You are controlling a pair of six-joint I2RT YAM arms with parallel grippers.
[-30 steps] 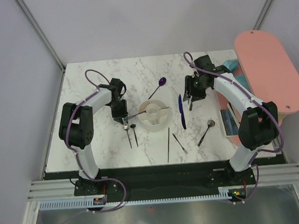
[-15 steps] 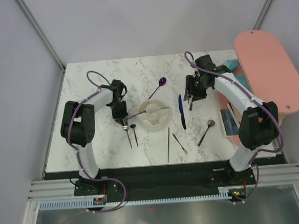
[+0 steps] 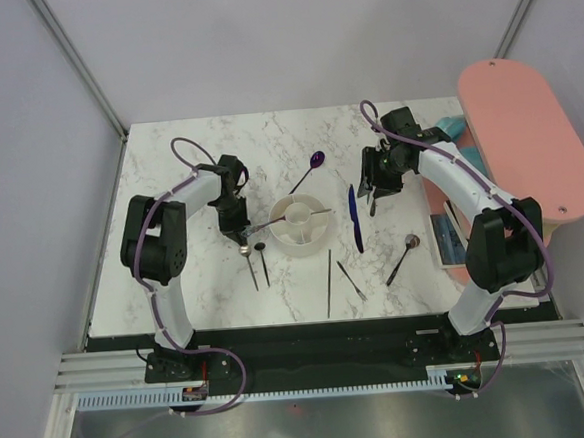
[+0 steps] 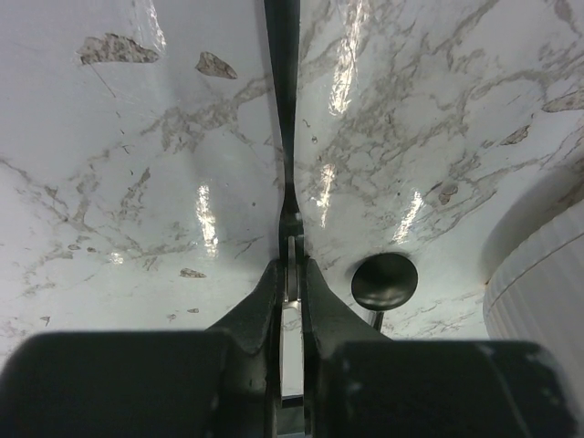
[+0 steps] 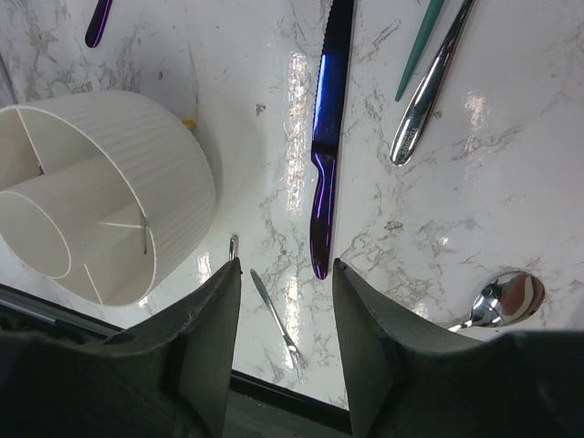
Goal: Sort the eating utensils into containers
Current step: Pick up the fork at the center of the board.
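Pinching a slim dark-handled utensil [image 4: 282, 109] that lies on the marble tabletop [image 3: 176, 277], the left gripper [image 4: 290, 266] sits left of centre with its fingers closed on the shaft. A black spoon [image 4: 384, 278] lies just beside those fingers, between them and the white holder [image 4: 538, 274] at mid-table. The right gripper [image 5: 285, 266] hangs spread and empty above a blue-handled knife [image 5: 321, 155], right of the holder. A small fork [image 5: 272, 310], a silver spoon [image 5: 500, 299] and a teal stick [image 5: 415, 55] lie around it. A purple spoon [image 3: 316, 159] rests nearer the far edge.
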